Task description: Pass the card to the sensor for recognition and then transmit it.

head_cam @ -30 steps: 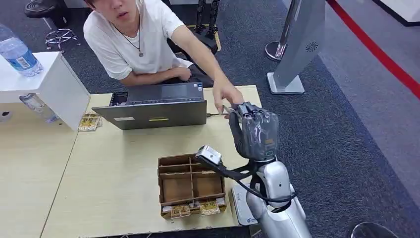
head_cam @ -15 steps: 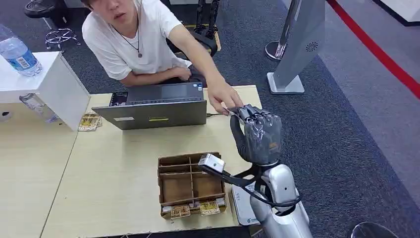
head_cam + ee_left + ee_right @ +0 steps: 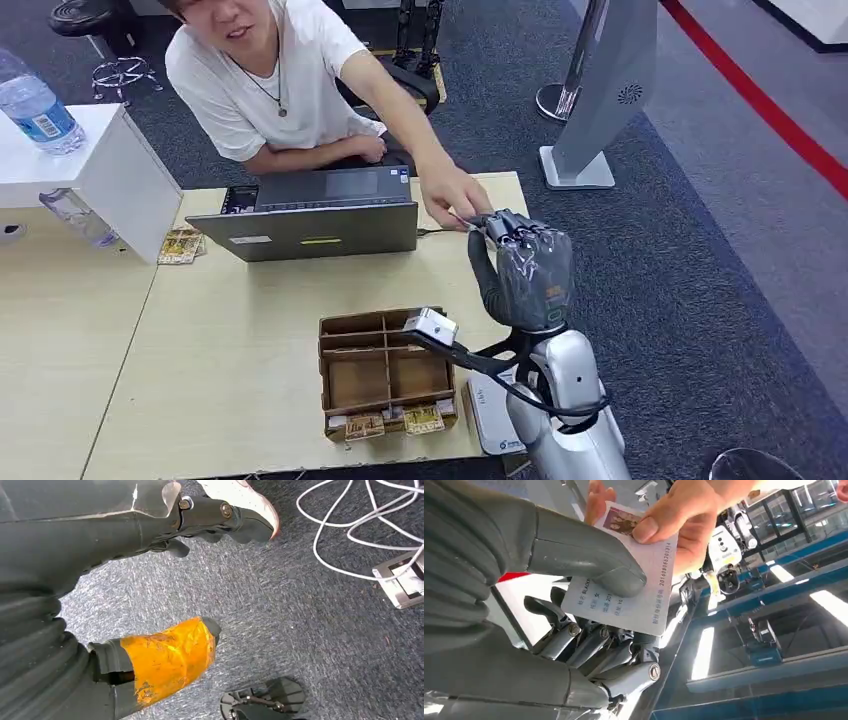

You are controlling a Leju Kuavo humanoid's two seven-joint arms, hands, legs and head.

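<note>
The person's hand (image 3: 452, 196) now reaches further toward the right hand (image 3: 522, 268) than a second ago, its fingertips meeting the card (image 3: 634, 572) pinched there. The right hand has barely moved, and its wrist camera (image 3: 432, 325) still overlaps the cardboard organizer (image 3: 382, 372).

Silver arm (image 3: 570, 400), dark grey fingers (image 3: 520, 240)

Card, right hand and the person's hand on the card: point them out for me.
card (image 3: 634, 597): right wrist view, on its printed white face.
right hand (image 3: 522, 272): head view, on its dark back.
person's hand (image 3: 452, 196): head view, on its knuckles.
</note>
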